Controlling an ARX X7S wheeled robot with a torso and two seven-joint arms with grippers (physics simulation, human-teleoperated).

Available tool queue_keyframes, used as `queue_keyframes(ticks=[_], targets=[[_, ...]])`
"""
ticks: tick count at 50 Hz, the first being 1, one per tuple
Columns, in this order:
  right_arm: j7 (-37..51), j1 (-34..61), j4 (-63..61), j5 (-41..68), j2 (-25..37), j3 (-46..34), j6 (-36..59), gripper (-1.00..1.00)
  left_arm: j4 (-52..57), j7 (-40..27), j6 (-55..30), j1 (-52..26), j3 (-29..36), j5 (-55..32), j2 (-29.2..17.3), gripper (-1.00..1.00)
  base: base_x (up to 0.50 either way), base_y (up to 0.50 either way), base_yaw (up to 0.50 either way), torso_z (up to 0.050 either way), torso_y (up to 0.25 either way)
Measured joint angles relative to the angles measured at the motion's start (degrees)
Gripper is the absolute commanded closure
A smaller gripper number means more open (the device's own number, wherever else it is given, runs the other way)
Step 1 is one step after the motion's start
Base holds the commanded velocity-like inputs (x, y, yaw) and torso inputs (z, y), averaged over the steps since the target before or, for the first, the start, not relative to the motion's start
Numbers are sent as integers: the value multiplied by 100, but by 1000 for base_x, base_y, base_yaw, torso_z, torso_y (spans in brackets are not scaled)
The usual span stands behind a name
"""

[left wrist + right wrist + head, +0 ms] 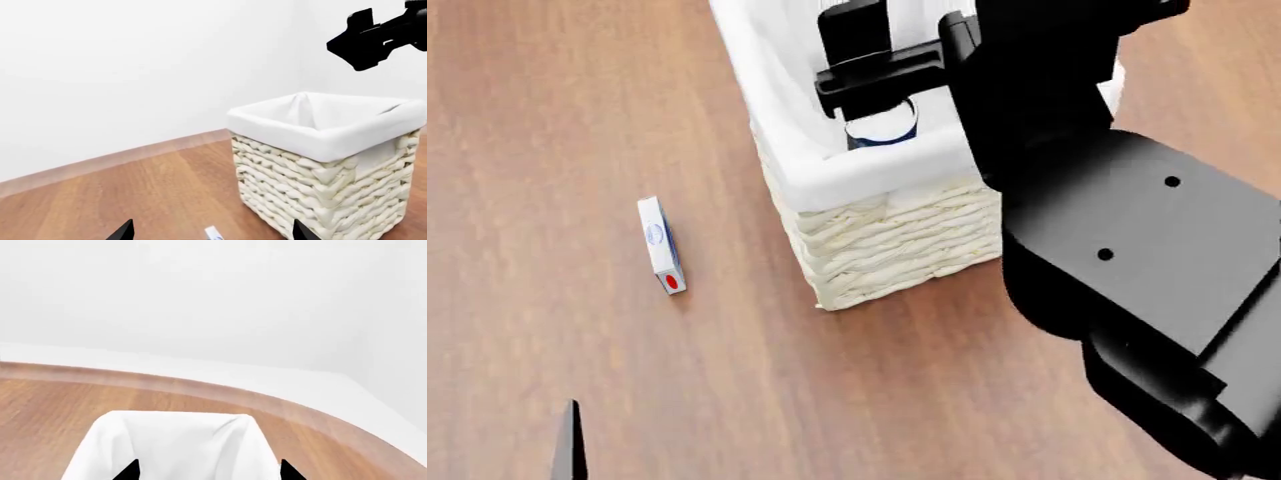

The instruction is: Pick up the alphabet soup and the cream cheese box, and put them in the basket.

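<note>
The basket (894, 235) stands on the wooden floor. Inside it sits the alphabet soup (881, 130), its blue label and pale top showing under my right gripper (894, 60). That gripper (208, 472) hovers open above the basket's white lining (180, 440), with nothing between its fingertips. The cream cheese box (661, 245) lies flat on the floor to the left of the basket. My left gripper (212, 234) is open low over the floor, and one end of the box (213, 233) shows between its fingertips. The basket (320, 135) stands just past that gripper.
Bare wooden floor (547, 120) surrounds the basket and box. A white wall and skirting (200, 375) run behind it. My right arm (1134, 260) fills the right side of the head view, and its gripper (373, 37) hangs above the basket.
</note>
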Motion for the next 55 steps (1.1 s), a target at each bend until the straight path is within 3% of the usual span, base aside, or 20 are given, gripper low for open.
queue_keyframes(ticks=[21,37,55], targets=[[1430,-1532,-2234,-920,1187,-148,-946,-100,-74,69,-61,-161,100,-17,27,-100,0,0,0,0,0],[1846,-2477,-2609,-1570,1378,-467,-1423,-100,-109,92,-110,-259,142,-17,32,-100,0,0,0,0,0],[1909,-2829,-2581,-1737,1380,-561,-1620,-100,-674,199,49,-501,168,-138,103,-100,0,0,0,0,0]])
